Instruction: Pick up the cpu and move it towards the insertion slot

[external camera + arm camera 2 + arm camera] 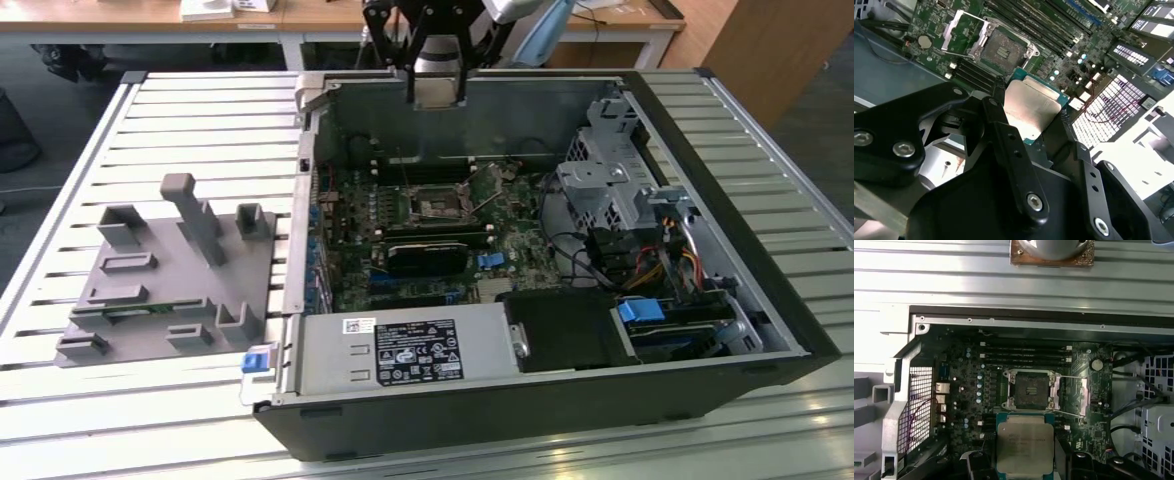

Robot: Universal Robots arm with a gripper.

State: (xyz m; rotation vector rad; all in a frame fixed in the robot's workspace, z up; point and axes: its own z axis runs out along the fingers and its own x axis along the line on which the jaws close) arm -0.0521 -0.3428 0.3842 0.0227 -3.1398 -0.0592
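Note:
My gripper (438, 88) hangs over the insertion slot in the open computer case and is shut on the cpu (438, 97). In both wrist views the cpu (1030, 106) (1025, 442) shows its silvery top and thin rim, pinched at two opposite edges by the black fingers (998, 97). The insertion slot (438, 207) is a square black socket in a silvery frame on the motherboard, with its cover and thin lever raised. The slot (1030, 390) (1002, 49) lies below the held chip, apart from it, and the chip is well above the board.
The case wall (467, 85) stands behind the gripper. A long black card (434, 255) lies nearer than the socket, memory slots (1024, 354) beyond it. A drive cage and cables (614, 200) are at the exterior view's right. A grey plastic fixture (174, 270) sits on the slatted table.

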